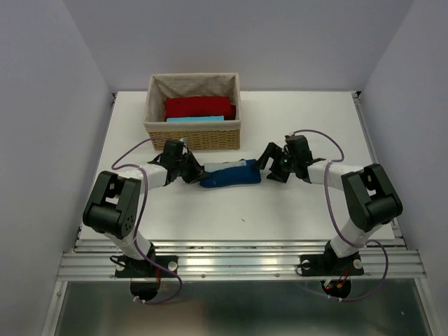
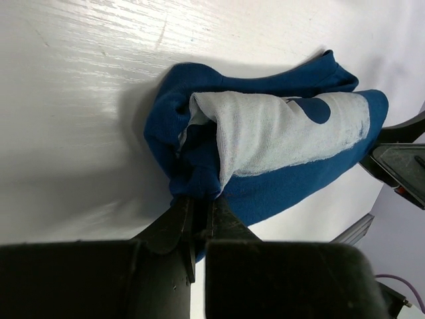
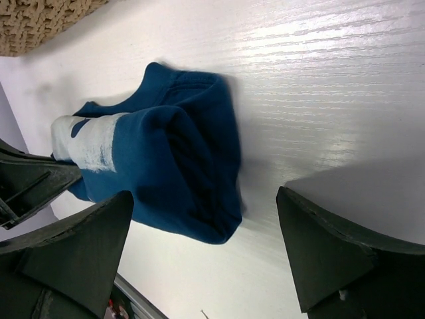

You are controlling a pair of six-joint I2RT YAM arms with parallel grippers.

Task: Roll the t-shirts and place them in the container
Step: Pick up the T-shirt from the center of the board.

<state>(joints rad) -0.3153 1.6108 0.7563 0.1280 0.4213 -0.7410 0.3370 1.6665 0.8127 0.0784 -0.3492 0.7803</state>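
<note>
Top external view shows the table [image 1: 294,210] with the wicker basket [image 1: 192,138] at 11 o'clock. Near the basket's front lies the navy t-shirt [image 1: 231,175], a short roll whose long axis runs 9 to 3 o'clock between my two hands. My left gripper [image 1: 199,174] is pinched shut on the roll's 9 o'clock end, while my right gripper [image 1: 265,162] stands wide open at the 3 o'clock end, holding nothing.
</note>
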